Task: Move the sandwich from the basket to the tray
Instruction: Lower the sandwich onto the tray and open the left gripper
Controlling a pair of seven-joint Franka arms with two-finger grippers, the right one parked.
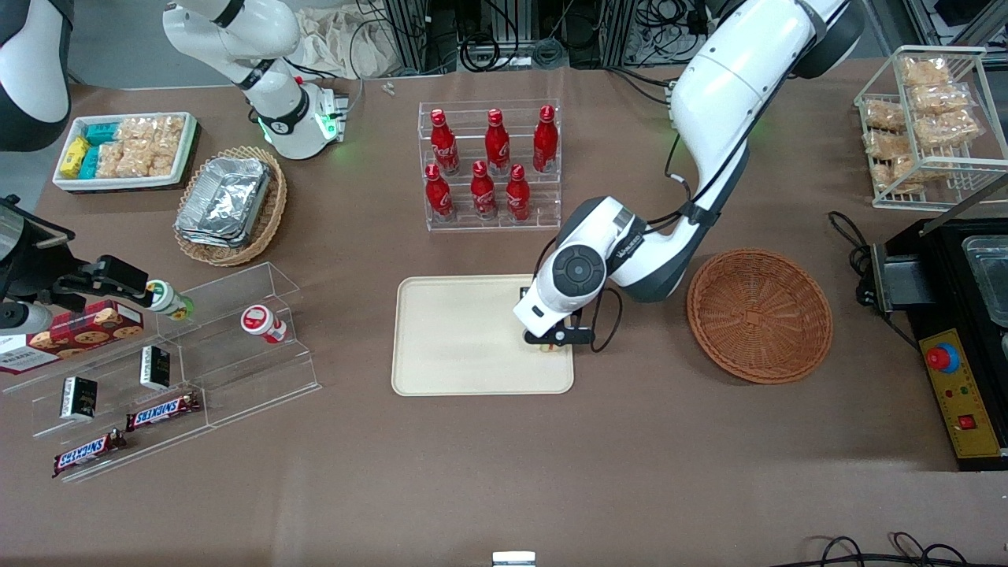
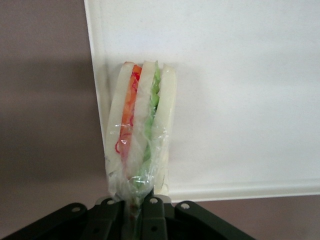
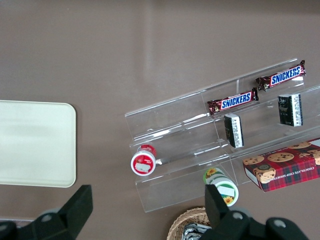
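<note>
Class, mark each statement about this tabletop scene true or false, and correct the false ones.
1. The tool is shut on the sandwich. True.
2. The reddish-brown basket holds a sandwich. False: nothing shows in it.
3. The tool is over the end of the tray nearest that basket. True.
4. The sandwich's filling is all green. False: it shows an orange-red layer and a green layer between pale bread.
5. The red bottles stand on the tray. False: they stand in a clear rack, farther from the front camera than the tray.
</note>
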